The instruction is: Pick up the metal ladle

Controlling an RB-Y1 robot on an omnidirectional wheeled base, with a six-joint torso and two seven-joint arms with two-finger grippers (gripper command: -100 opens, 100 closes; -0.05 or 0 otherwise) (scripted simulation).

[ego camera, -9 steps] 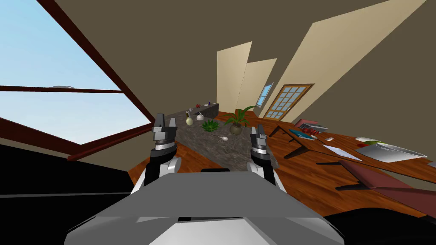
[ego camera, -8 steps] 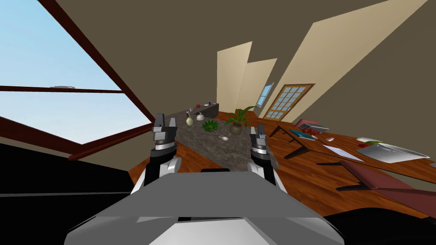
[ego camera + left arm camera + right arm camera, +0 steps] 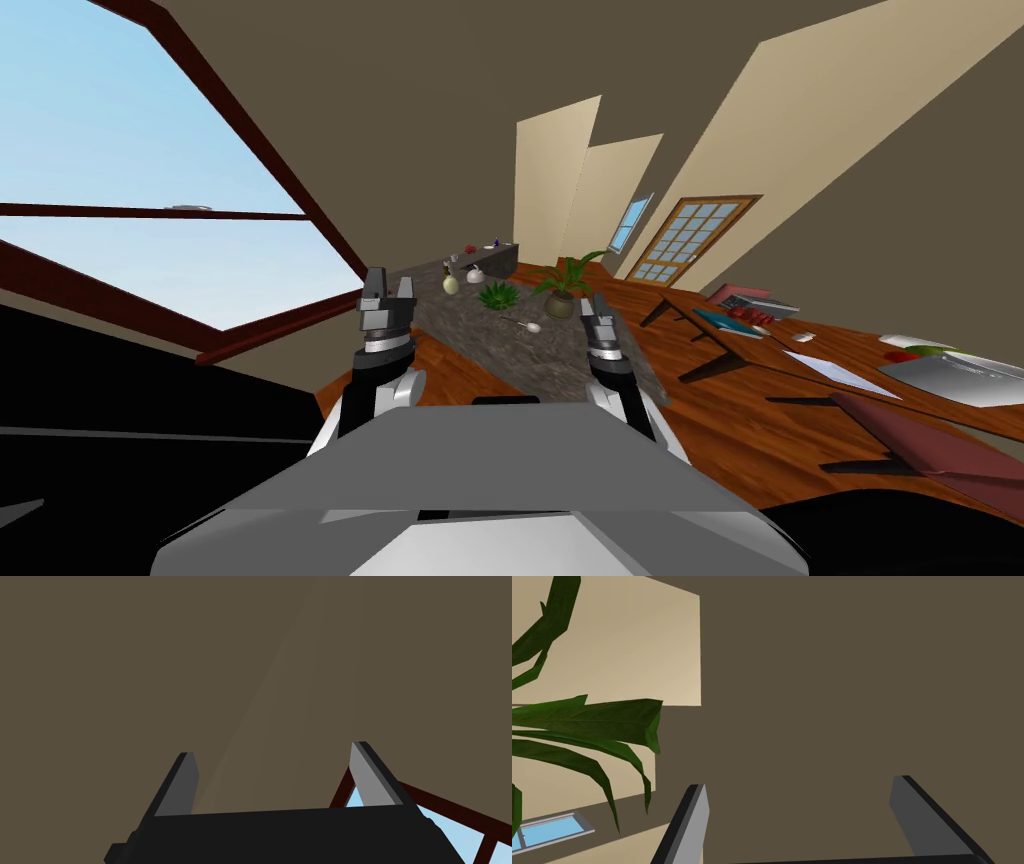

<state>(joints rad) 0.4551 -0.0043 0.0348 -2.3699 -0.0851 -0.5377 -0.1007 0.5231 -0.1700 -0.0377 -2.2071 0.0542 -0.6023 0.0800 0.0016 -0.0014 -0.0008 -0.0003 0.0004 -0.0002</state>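
The ladle (image 3: 530, 326) lies on the dark stone counter (image 3: 520, 365), near a potted plant (image 3: 562, 292) and apart from the right hand (image 3: 598, 322); that hand is spread open and empty; the left hand (image 3: 388, 287) is raised, likewise open and empty.

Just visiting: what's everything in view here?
ladle: one, silvery, on the counter ahead
counter: one, mottled dark grey, straight ahead
vase: one, pale yellow, on the counter's far part
spiky plant: one, green, beside the vase
potted plant: one, green, right of the spiky plant
table: one, brown, to the right
window: one, dark red frame, left
door: one, wooden, glazed, far end
left gripper: one, grey fingers, open
right gripper: one, grey fingers, open
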